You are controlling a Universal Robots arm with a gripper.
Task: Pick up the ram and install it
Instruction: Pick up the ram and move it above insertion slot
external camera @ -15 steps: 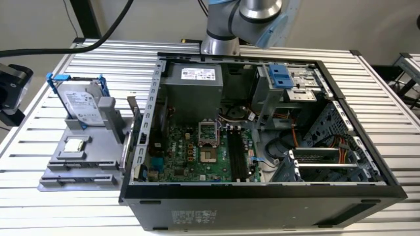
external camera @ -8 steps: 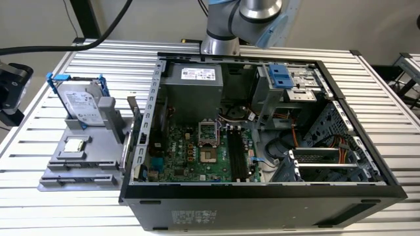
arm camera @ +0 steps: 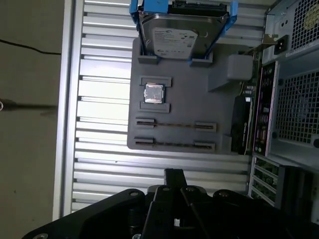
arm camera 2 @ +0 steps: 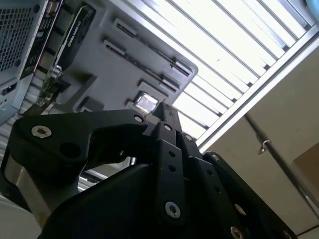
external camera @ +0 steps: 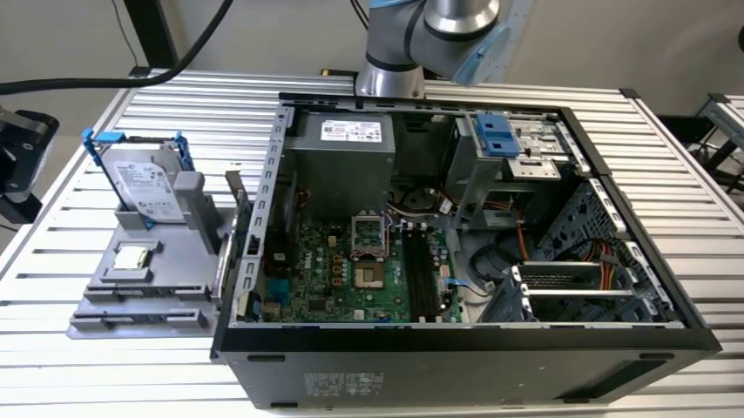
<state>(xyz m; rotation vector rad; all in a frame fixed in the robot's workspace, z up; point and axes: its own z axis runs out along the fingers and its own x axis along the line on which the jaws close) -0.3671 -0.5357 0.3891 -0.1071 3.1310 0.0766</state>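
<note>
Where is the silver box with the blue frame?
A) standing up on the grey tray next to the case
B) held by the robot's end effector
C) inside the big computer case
A: in the exterior view the hard drive in its blue bracket stands upright on the grey tray, outside the computer case.

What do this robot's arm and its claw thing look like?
The arm is built from round silver-grey tubes, with a light blue cap on one joint. The gripper is matt black: flat jointed bars pinned together with small silver screws, narrowing towards the jaws.
</note>
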